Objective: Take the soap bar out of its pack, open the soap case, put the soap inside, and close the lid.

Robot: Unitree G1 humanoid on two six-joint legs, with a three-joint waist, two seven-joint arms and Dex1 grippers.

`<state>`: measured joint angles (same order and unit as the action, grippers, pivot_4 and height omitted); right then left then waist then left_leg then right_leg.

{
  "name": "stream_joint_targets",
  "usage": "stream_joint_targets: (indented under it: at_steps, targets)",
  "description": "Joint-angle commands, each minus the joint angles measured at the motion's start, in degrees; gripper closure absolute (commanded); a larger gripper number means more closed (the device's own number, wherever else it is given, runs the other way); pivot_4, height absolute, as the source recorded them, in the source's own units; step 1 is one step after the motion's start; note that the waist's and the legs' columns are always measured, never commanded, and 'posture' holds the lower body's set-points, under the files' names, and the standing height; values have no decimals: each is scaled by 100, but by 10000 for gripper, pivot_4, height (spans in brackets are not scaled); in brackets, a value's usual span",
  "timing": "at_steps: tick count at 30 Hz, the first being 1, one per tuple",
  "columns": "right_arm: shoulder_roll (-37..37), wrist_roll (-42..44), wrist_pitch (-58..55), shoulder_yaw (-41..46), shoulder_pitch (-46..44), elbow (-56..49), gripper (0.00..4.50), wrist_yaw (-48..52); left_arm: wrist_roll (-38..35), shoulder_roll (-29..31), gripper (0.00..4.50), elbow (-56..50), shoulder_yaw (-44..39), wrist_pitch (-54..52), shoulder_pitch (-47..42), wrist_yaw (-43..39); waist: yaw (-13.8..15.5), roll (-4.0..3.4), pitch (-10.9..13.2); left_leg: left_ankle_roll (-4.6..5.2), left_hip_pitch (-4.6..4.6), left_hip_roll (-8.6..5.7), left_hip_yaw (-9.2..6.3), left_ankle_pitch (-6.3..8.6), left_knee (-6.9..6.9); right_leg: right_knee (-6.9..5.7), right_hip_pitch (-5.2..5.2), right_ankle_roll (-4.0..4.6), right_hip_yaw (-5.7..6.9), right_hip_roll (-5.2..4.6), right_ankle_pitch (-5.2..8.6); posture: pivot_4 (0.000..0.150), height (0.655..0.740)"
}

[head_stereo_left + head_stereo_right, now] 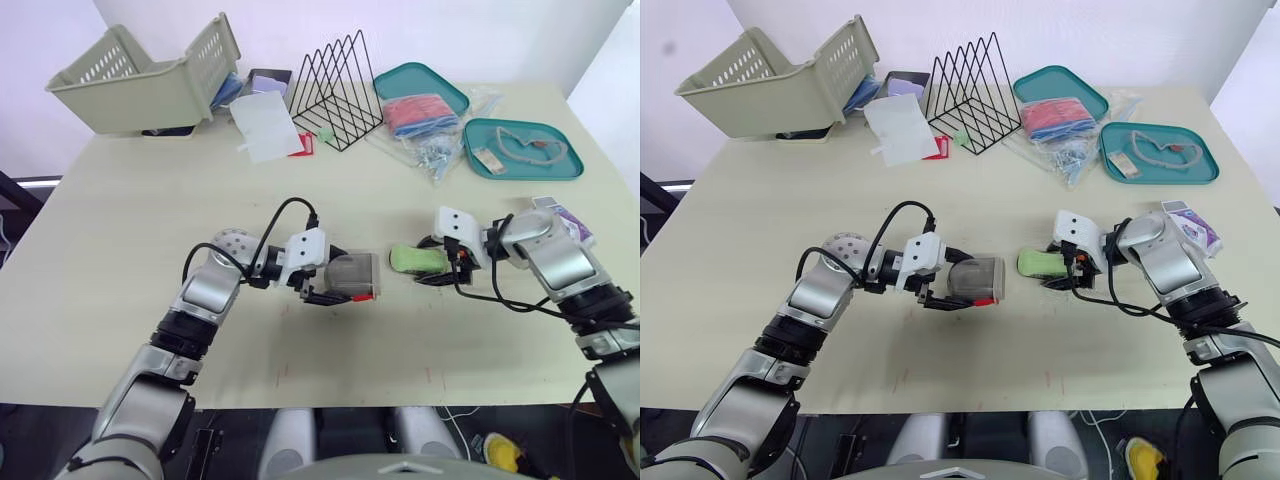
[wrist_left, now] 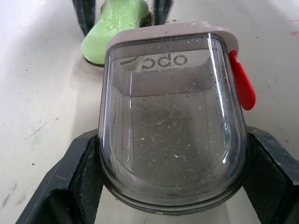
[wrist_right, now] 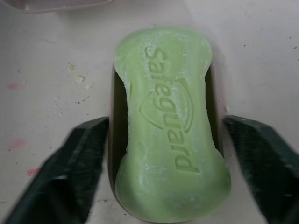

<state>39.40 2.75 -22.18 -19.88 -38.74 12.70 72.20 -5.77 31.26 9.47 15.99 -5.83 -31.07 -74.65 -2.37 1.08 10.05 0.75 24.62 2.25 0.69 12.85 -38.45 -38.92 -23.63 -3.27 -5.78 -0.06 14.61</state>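
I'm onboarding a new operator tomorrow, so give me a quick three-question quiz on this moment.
1. True or false: the soap bar lies inside the soap case.
2. What does the left end effector hold? A. soap case B. soap bar C. nothing
3. Fill in: the right end effector straddles the soap bar with its fingers ____.
Key: 1 false; 2 A; 3 open.

The pale bench [image 1: 120, 250] carries a tilted beige basket [image 1: 140, 85] at its far left. Beside it lie a white sheet [image 1: 265, 125] and a black wire rack [image 1: 335, 90]. A far teal tray [image 1: 395, 72] and a near teal tray [image 1: 572, 170] sit to the right. Mid-bench sit the clear soap case [image 1: 355, 272] and the green soap bar [image 1: 415, 259]. A purple pack [image 1: 572, 222] lies farther right.
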Motion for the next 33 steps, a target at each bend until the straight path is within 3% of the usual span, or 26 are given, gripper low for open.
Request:
stream_joint_targets:
  at_steps: [1, 14, 19, 33]
  targets:
    - [40, -69, -19, -65, 53, -31, 20882, 115, -84, 14, 10530, -264, -23, 27, -23, 34, -2, 1, -1, 0, -1, 0, 0, 0, 0, 1, 2, 0, 0, 0, 0, 1500, 7400]
    - [915, 56, -223, -4, -109, -1464, 20933, 1070, -5, -183, 10530, 59, 60, 142, -198, 152, 21, -2, 1, 0, 7, -1, -3, 0, 2, 4, -3, 0, 3, -3, 0, 1500, 7400]
    - [795, 149, -811, -9, 12, -1976, 20933, 853, -17, -374, 10530, 187, 89, 179, -273, 211, -1, -2, 1, 0, 5, 0, -5, 0, 0, 1, -3, 0, 5, 0, 0, 1500, 7400]
    - [755, 81, -1119, -191, -2, -2169, 20933, 675, -5, -579, 10530, 438, 232, 467, -498, 241, 16, -2, 1, 0, 8, -1, -6, 0, 0, 4, -3, 0, 5, -1, 0, 1500, 7400]
